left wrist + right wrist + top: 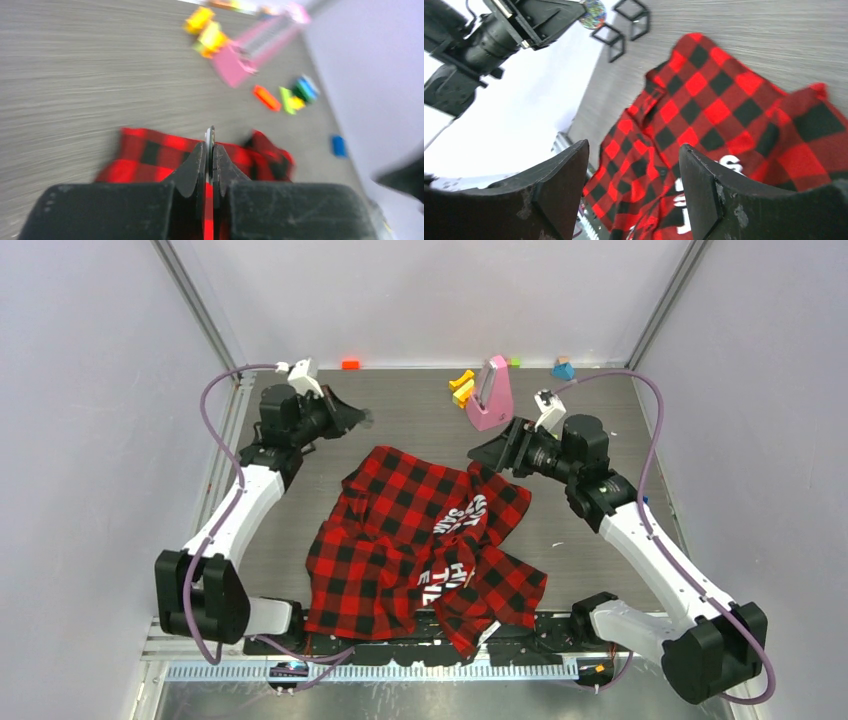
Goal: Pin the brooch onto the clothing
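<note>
**Brooch pinched in left gripper; shirt flat on table; right gripper released**

Top external: The shirt (400, 540) lies crumpled at the middle of the table (420, 410), its hem reaching the 6 o'clock edge, white lettering (445, 575) facing up. My left gripper (362, 418) sits off the shirt's 11 o'clock corner, over bare table. My right gripper (485, 453) sits at its 1 o'clock corner. The left gripper is nearly shut, the right one open. A pink stand (490, 395) with yellow blocks (462, 388) beside it is at 12 to 1 o'clock of the shirt.

Left wrist: Blurred. The fingers are clenched on a thin disc seen edge-on, the brooch (210, 134). A strip of red check lies below the tips, apart from them.

Right wrist: The fingers are spread wide with nothing between them, and the shirt lies beneath, not touched. Only this view shows the brooch's face: a round, mottled, many-coloured piece at the left gripper's tip, at 11 o'clock in the frame.
</note>
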Tool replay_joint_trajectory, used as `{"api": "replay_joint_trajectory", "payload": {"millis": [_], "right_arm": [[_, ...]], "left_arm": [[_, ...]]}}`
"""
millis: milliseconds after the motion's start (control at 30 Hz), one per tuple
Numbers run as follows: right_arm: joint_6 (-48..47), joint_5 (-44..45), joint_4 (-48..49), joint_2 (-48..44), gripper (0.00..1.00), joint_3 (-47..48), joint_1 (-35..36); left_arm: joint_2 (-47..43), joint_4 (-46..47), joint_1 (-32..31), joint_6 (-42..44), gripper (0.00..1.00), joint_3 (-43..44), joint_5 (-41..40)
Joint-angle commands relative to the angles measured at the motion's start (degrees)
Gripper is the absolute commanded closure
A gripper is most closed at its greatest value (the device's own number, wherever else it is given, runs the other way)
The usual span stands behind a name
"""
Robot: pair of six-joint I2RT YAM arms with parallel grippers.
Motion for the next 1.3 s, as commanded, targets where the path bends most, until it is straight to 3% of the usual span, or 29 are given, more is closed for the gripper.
{"api": "replay_joint_trajectory", "payload": {"millis": [0, 167, 333, 600, 1267], "right_arm": [[6.5, -14.7, 14.5, 1.3, 0.29, -0.5, -0.2], [10.7, -20.1, 20.8, 2.4, 0.32, -0.8, 0.7], [12.4, -21.5, 23.1, 3.4, 0.38, -0.2, 3.9], [7.7, -19.8, 17.6, 4.7, 0.5, 3.8, 9.2], [6.9, -19.1, 19.5, 7.6, 0.73, 6.7, 12.3]], "left_arm": [[-3.5, 7.6, -2.1, -5.1, 1.0, -0.2, 27.6], [-4.5, 16.5, -6.8, -12.5, 1.0, -0.9, 41.9], [-3.7, 25.9, -9.9, -20.4, 1.0, -1.9, 48.4], [-1.5, 30.6, -13.0, -22.7, 1.0, -1.3, 51.2], [-1.1, 30.8, -13.5, -22.0, 1.0, -2.6, 51.6]]}}
